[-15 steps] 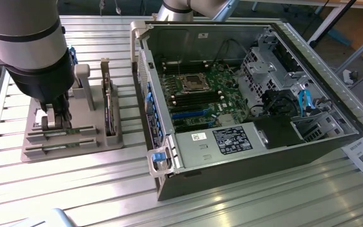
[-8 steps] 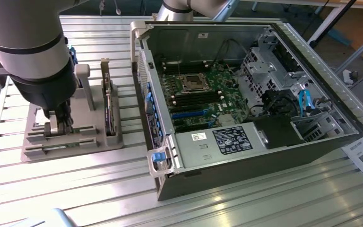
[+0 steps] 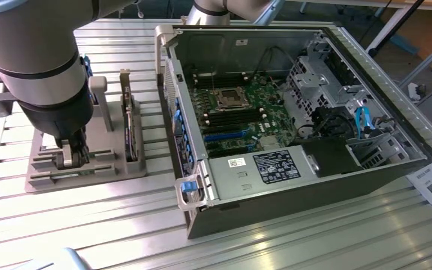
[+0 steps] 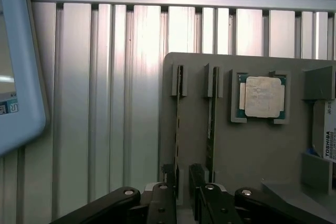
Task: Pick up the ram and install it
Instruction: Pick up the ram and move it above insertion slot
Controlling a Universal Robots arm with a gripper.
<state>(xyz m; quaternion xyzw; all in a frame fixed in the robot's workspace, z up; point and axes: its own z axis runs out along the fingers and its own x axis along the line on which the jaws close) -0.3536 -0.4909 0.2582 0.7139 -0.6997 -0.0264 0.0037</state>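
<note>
My gripper hangs released over the grey holder at the exterior view's left. The ram stands on edge in its slot, its long axis running straight along the gap between my parted jaws. The computer case lies well to the right.

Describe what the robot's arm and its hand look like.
The arm is a thick silver-grey tube with a black band and a dark lower section. The hand is black, built of jointed links with silver pivot pins, ending in two narrow dark fingers.
</note>
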